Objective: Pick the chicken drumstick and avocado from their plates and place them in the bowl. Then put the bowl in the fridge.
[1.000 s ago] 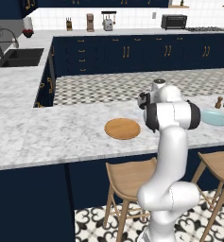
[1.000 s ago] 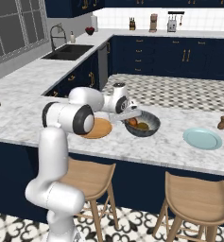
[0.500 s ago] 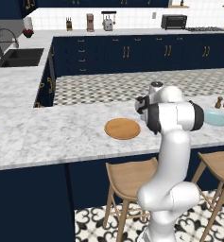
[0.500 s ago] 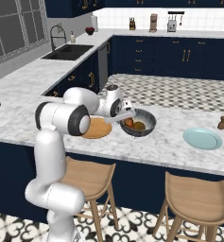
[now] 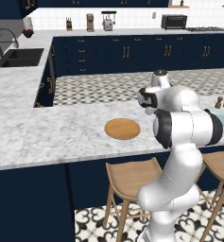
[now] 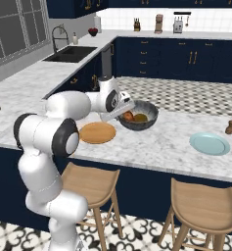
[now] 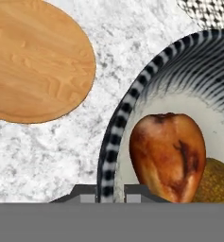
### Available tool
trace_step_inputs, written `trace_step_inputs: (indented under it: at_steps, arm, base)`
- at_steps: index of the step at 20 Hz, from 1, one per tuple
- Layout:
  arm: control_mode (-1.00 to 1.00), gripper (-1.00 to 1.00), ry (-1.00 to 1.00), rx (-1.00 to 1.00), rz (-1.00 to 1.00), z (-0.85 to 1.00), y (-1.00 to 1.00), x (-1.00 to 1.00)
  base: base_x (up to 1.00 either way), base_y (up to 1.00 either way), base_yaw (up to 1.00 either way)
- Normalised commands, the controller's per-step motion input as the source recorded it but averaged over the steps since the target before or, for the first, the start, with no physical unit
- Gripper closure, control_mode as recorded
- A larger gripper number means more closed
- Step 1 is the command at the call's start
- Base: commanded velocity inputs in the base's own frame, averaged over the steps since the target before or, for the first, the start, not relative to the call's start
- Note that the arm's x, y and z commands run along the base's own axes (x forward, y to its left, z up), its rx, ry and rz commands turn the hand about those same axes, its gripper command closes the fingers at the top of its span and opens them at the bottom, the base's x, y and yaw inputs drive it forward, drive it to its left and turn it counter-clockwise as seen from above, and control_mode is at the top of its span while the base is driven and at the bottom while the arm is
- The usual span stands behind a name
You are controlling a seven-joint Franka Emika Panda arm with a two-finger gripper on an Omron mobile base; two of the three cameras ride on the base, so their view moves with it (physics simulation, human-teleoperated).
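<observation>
The dark speckled bowl (image 6: 148, 107) hangs just above the marble counter, and my gripper (image 6: 120, 111) is shut on its near rim. In the hand view the striped rim of the bowl (image 7: 132, 99) runs between my gripper's (image 7: 107, 191) two tips. Inside lie the reddish-brown chicken drumstick (image 7: 168, 151) (image 6: 128, 116) and, beside it, the avocado (image 7: 218, 182) (image 6: 141, 117). The tan wooden plate (image 6: 97, 133) (image 5: 122, 128) (image 7: 33, 61) lies bare to the bowl's left. The pale blue plate (image 6: 210, 143) lies bare to the right. The fridge is out of view.
Two small shakers (image 6: 229, 127) (image 5: 219, 102) stand behind the blue plate. Wooden stools (image 6: 203, 206) (image 5: 132, 177) sit under the counter's front edge. A sink (image 6: 71, 53) is set in the far left counter. Navy cabinets line the back wall.
The gripper has finished shutting on the bowl's rim. The bowl has risen a little off the counter and shifted slightly left with the hand.
</observation>
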Motion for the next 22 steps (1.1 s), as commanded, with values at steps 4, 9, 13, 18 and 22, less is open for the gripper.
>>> trace_step_inputs:
  at_steps: [4,9,13,18,22]
  arm:
    - [-1.0,1.0,0.15,-0.05,0.31,0.96,0.05,-1.0]
    - [-1.0,1.0,0.05,0.0,0.43,0.46,0.22,-1.0]
    - [-1.0,1.0,0.0,-0.04,0.52,0.38,0.35,-1.0]
    - [-1.0,1.0,-0.19,-0.01,0.1,0.11,0.23,-1.0]
    - [-1.0,1.0,-0.07,0.01,0.05,0.62,0.14,-1.0]
  base:
    - [0.0,0.0,0.0]
    - [0.0,0.0,0.0]
    - [0.0,0.0,0.0]
    - [0.0,0.0,0.0]
    - [0.0,0.0,0.0]
